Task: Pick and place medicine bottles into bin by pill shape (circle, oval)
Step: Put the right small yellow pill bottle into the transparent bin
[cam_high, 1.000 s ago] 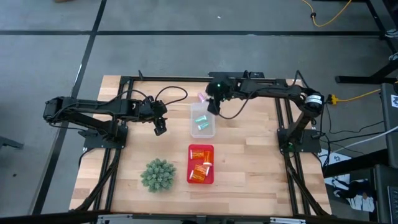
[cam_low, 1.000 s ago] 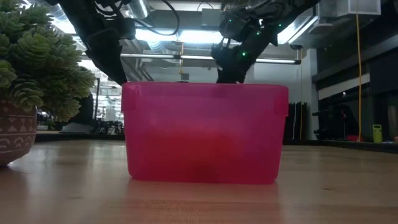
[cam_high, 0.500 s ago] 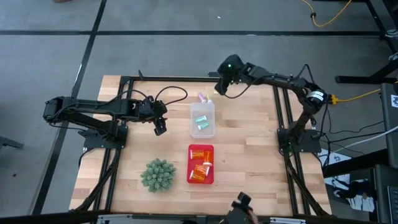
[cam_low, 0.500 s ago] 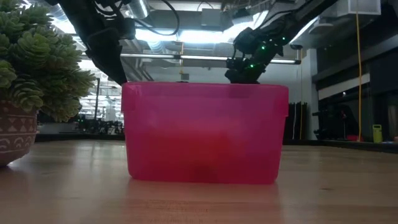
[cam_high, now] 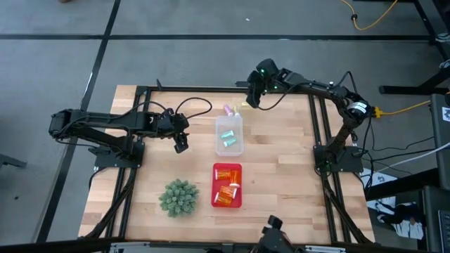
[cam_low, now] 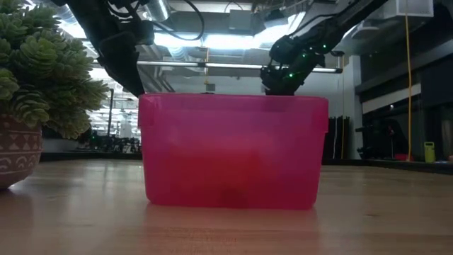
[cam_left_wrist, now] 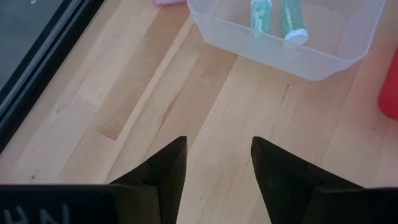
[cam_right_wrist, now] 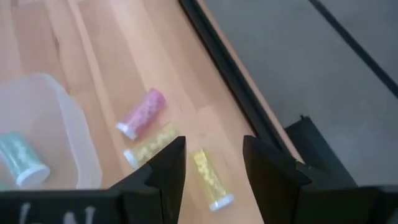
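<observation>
Two teal vials (cam_left_wrist: 259,12) lie in the clear bin (cam_high: 229,144) at the table's middle. Orange bottles (cam_high: 225,186) lie in the red bin (cam_high: 226,167) nearer the front. A pink vial (cam_right_wrist: 142,114) and two yellow vials (cam_right_wrist: 152,148) (cam_right_wrist: 210,179) lie on the wood just beyond the clear bin's far end. My right gripper (cam_right_wrist: 214,168) is open above the yellow vials and touches nothing; it also shows in the high view (cam_high: 249,100). My left gripper (cam_high: 181,145) is open and empty, left of the clear bin.
A potted green succulent (cam_high: 178,197) stands at the front left, beside the red bin. The black frame rail (cam_right_wrist: 230,74) runs along the table's far edge, close behind the loose vials. Bare wood lies right of both bins.
My right gripper has gone from over the clear bin's far end toward the table's far edge and a little right, and now stands over the loose vials. The vials in the bins have kept their places.
</observation>
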Robot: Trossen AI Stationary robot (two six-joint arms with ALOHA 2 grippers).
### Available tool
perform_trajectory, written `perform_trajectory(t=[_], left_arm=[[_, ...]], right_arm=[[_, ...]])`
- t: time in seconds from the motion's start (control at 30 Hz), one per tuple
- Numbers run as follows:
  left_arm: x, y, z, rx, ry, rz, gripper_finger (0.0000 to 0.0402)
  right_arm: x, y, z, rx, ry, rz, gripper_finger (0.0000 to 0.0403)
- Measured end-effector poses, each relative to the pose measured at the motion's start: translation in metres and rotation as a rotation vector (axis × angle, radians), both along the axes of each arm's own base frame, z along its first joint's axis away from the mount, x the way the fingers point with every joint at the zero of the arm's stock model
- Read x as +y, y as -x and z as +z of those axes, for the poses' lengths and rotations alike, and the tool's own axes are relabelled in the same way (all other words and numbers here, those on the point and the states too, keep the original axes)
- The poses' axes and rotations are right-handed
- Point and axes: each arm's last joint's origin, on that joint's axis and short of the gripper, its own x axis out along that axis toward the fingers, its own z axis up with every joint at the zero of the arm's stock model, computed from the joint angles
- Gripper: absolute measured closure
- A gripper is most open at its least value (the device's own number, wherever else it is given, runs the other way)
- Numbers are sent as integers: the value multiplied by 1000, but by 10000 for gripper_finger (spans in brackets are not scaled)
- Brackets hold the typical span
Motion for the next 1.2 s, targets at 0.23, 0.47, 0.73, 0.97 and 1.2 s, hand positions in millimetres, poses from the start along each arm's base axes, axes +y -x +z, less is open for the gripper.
perform_trajectory(t=[0.23,0.47,0.73,0.97,1.2], left_arm=[[0,0,0,-2,2,3,228],[0,0,0,-2,2,4,228],[0,0,0,-2,3,4,228],[0,0,0,-2,3,4,228],[0,0,0,-2,3,4,228]], right_arm=[[-2,1,-7,76,40,-31,241],[-3,0,-6,76,64,-23,236],[-4,-2,-4,37,57,-59,138],[-5,-3,-5,30,59,-62,88],[-11,-10,-35,111,45,-16,86]])
